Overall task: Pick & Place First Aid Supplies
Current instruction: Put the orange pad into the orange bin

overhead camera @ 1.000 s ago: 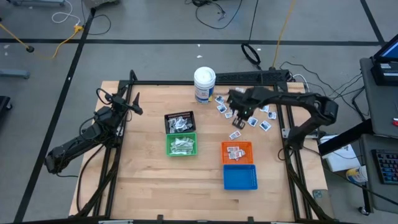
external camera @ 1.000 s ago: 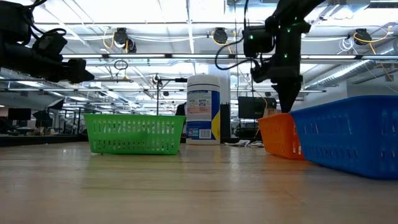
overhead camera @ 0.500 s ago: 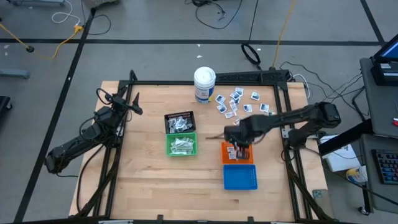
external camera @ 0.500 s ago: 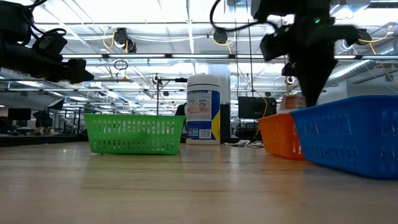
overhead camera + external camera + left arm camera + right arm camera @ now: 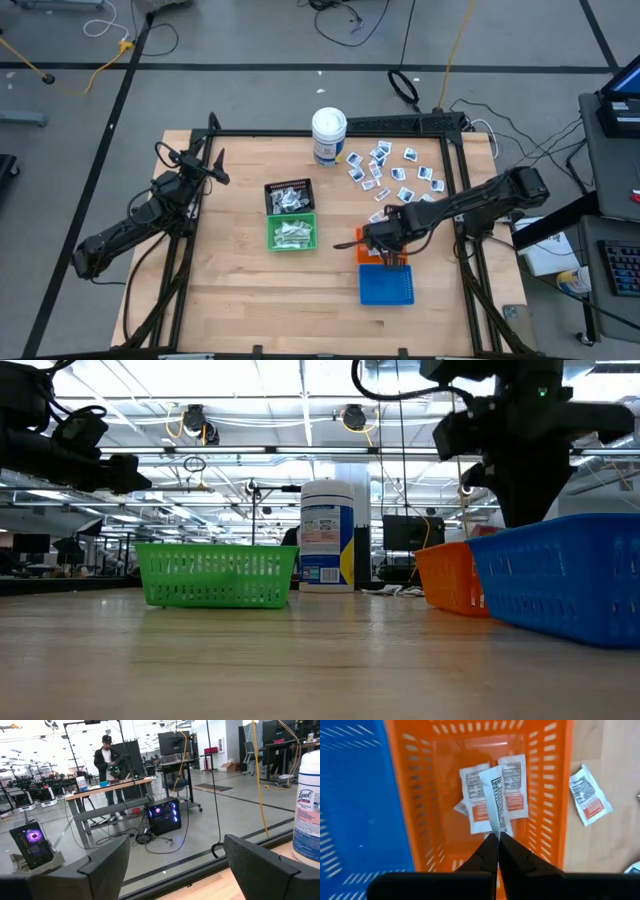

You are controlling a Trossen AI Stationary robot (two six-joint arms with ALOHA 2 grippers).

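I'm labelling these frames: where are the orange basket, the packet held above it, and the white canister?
orange basket [image 5: 405, 820]: right wrist view, its side wall.
held packet [image 5: 496, 805]: right wrist view, middle of the strip.
white canister [image 5: 329, 137]: high view, its lid.

Right end effector [image 5: 384, 243] over orange basket [image 5: 366, 246].

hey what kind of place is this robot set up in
Most likely a robotics lab or workshop. Beyond the wooden table the left wrist view shows workbenches loaded with equipment, a person standing at one, and cables across a bare floor.
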